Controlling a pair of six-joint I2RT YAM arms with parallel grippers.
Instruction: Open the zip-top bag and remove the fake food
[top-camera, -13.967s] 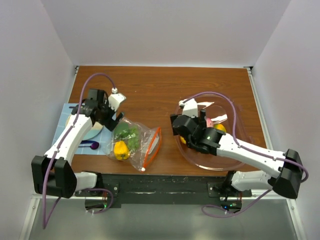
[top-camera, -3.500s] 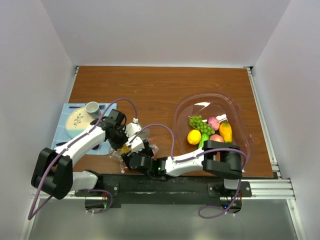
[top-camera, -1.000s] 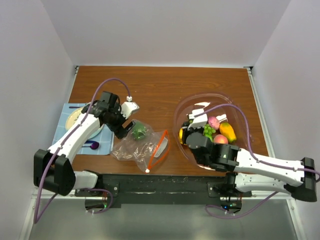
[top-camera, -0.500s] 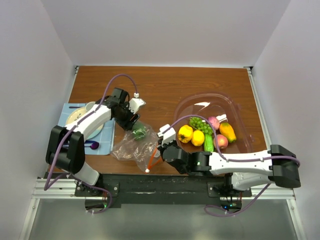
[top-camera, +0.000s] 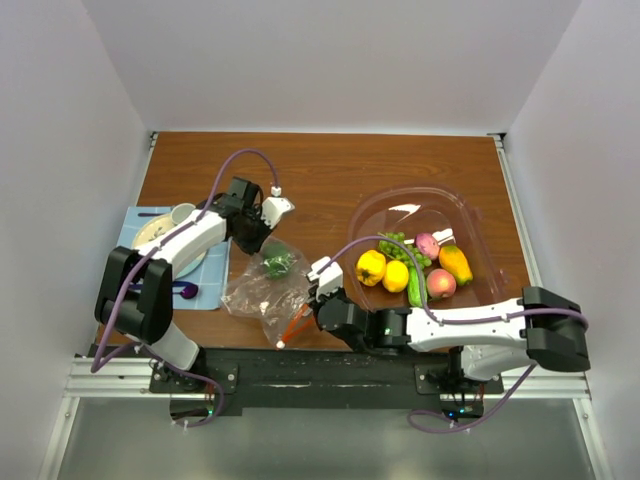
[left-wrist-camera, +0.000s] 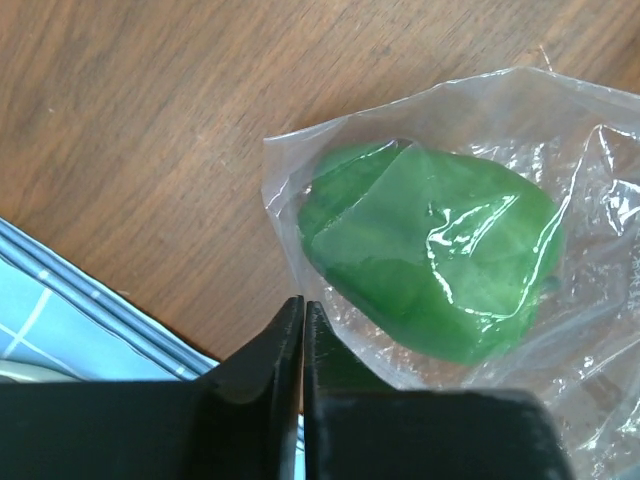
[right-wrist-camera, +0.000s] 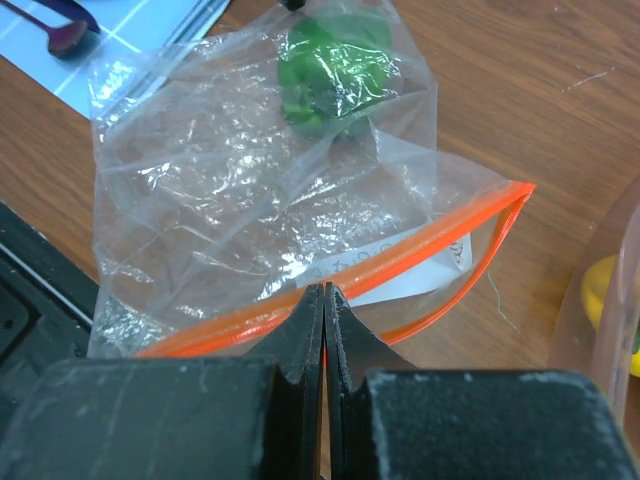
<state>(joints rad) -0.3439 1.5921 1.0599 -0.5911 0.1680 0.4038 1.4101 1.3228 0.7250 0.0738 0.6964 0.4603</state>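
The clear zip-top bag (top-camera: 255, 295) lies crumpled on the wood table, its orange zip strip (right-wrist-camera: 420, 247) parted into a loop at the near end. One green piece of fake food (top-camera: 277, 263) sits inside near the far end, large in the left wrist view (left-wrist-camera: 430, 270). My left gripper (top-camera: 264, 242) is shut on the film at the bag's far edge (left-wrist-camera: 285, 230), beside the green piece. My right gripper (right-wrist-camera: 325, 290) is shut on the near orange strip. Other fake food (top-camera: 396, 275) lies in the clear tub (top-camera: 470, 215).
A blue placemat (top-camera: 140, 225) holding a plate and a cup (top-camera: 183, 214) lies at the left, with a purple spoon (top-camera: 182, 290) on its near edge. The black rail of the arm bases runs just below the bag.
My left gripper came down to the bag's far end and closed from wide open. My right arm swung from the tub to the bag's mouth and shut on the orange strip.
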